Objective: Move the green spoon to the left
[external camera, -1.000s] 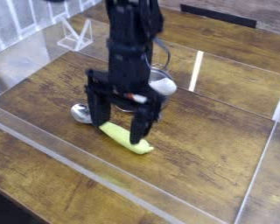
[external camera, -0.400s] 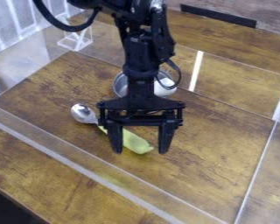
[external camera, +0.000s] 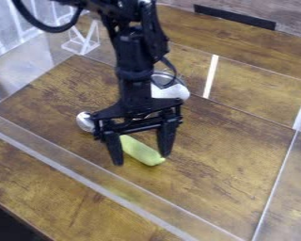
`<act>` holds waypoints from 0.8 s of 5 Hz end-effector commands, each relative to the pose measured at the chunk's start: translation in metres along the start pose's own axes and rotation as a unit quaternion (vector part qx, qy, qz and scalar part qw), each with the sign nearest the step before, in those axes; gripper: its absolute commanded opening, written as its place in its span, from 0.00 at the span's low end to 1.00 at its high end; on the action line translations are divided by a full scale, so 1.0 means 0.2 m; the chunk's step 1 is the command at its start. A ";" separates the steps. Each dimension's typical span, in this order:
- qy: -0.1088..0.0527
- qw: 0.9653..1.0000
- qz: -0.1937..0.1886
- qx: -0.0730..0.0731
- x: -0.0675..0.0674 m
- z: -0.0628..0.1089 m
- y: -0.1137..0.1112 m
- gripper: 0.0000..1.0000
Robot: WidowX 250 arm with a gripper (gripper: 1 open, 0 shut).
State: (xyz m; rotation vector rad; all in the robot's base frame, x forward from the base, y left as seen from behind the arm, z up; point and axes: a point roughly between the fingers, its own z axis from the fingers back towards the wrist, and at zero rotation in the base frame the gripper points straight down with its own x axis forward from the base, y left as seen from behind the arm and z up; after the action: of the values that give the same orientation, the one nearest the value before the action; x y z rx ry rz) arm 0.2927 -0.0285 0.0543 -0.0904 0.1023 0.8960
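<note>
While jaws gape | green spoon between them (bowl behind)

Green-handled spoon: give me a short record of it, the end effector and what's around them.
target: green-handled spoon
target pose: lying on the wooden table, metal end toward the upper left
end effector: open, fingers either side of the handle
grip: none apparent; contact unclear
behind the arm: metal bowl, partly hidden
upper left: shiny metal object, type unclear
</note>
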 end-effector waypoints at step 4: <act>-0.034 0.992 0.109 -0.060 0.05 0.06 -0.02 1.00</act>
State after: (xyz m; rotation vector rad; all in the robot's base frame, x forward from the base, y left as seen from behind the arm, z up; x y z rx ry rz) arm 0.3002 -0.0180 0.0503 -0.1345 0.0411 1.1402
